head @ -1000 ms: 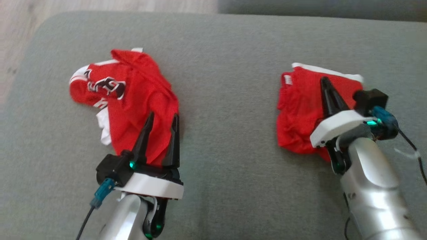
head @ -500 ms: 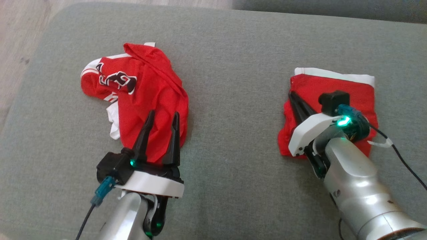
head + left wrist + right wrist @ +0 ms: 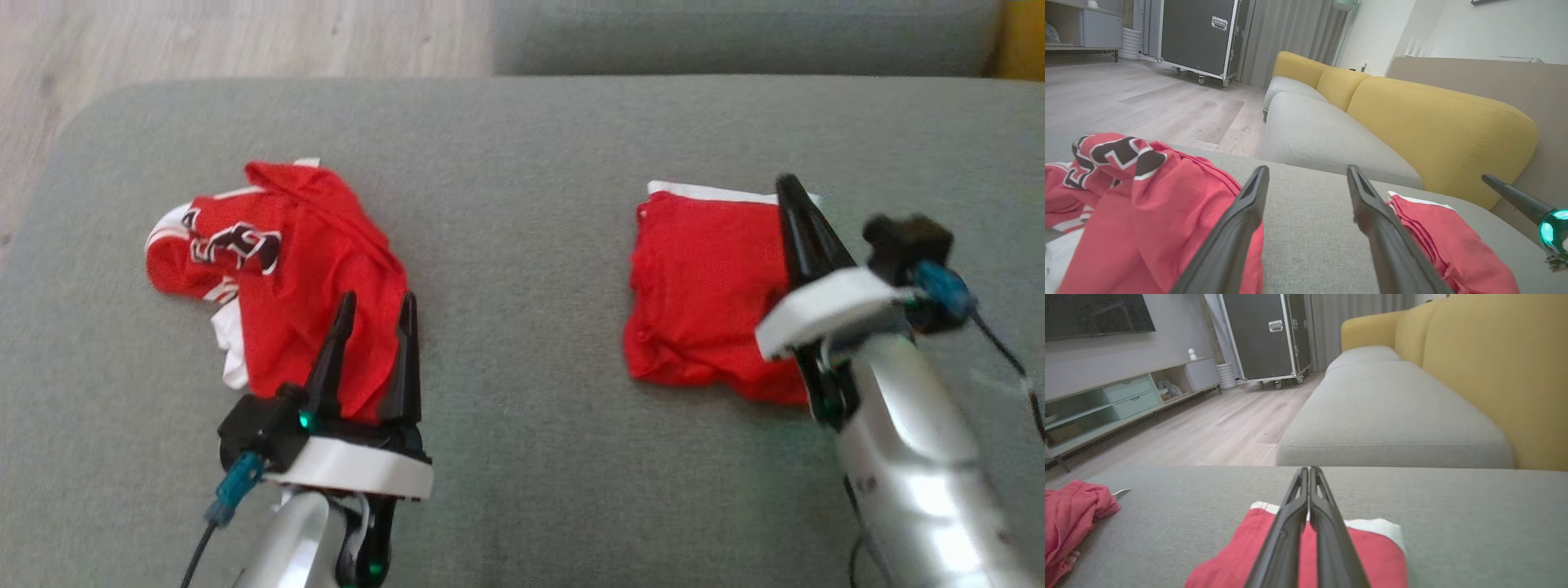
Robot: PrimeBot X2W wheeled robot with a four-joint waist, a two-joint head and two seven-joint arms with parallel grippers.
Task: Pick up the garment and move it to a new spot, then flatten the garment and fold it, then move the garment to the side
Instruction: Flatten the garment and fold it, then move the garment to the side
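The crumpled red jersey [image 3: 302, 278] lies left on the gray cushion [image 3: 522, 163], with the left gripper [image 3: 379, 298] at its edge, jaws apart. The folded red garment [image 3: 702, 286] lies right (it looks finished). The right gripper [image 3: 790, 196] is over it, jaws together. Next, probably: grab the jersey.

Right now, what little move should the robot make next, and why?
Probably dip the left gripper and close it on the near edge of the crumpled shirt: its jaws stand open over that cloth, while the other garment already lies folded under the shut right gripper.
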